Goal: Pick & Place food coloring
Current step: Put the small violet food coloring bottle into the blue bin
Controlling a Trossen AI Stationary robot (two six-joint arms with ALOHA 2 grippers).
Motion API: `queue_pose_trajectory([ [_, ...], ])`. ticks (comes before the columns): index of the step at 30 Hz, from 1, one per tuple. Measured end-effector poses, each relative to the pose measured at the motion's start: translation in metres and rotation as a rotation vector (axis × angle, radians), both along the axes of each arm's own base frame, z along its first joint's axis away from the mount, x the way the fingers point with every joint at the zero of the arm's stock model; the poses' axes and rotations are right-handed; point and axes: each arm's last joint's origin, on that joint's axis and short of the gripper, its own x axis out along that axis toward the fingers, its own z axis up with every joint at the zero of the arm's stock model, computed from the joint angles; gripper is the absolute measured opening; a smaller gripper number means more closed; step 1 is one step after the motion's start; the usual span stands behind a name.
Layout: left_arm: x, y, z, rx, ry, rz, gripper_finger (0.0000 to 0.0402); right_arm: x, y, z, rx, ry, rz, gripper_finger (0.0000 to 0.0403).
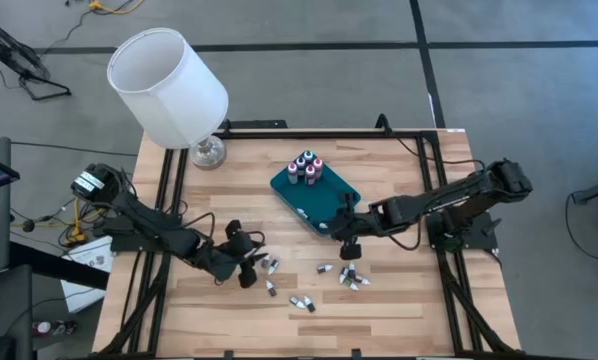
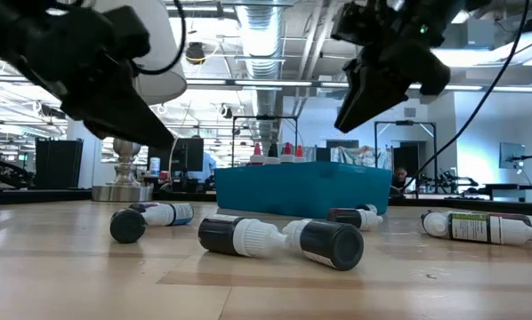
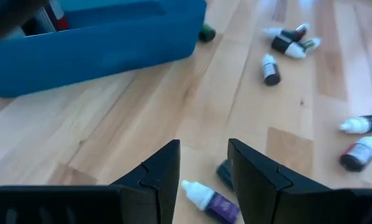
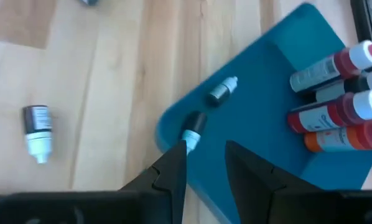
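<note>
Where right hand (image 4: 204, 163) hovers, two bottles (image 4: 195, 127) lie just ahead, on tray (image 4: 267, 118)

- A light wooden bench (image 1: 399, 300) carries everything, its planks running side to side in the high view.
- A white lamp shade (image 1: 167, 85) leans tilted at about 10 o'clock from the bench's middle.
- The lamp's silver base (image 1: 208, 152) stands on the bench's far left corner.
- A black metal frame (image 1: 279, 126) edges the bench.
- Grey floor (image 1: 519, 70) with dark lines surrounds it.
</note>
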Motion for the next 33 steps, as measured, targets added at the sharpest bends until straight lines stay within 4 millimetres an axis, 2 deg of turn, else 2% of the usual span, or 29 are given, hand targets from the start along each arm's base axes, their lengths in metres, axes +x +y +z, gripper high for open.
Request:
queue_pose_trajectory([
  [6, -0.006, -0.018, -0.008, 0.055, -0.059, 0.002, 0.0128, -0.003, 0.012, 0.002, -0.027, -0.011, 0.032, 0.0102],
  [10, -0.002, -0.027, -0.023, 0.103, -0.062, -0.018, 0.0128, -0.005, 0.016, 0.002, -0.054, -0.013, 0.033, 0.0102],
  [18, 0.002, -0.028, -0.046, 0.098, -0.064, 0.073, 0.0128, -0.006, 0.017, 0.002, -0.061, -0.011, 0.015, 0.0102],
  [23, 0.009, -0.034, -0.056, 0.102, -0.04, 0.073, 0.0128, -0.007, 0.017, 0.001, -0.057, -0.005, 0.007, 0.0102],
  [33, 0.013, -0.036, -0.062, 0.136, 0.025, 0.073, 0.0128, -0.008, 0.016, 0.0, -0.048, 0.009, -0.01, 0.0102],
])
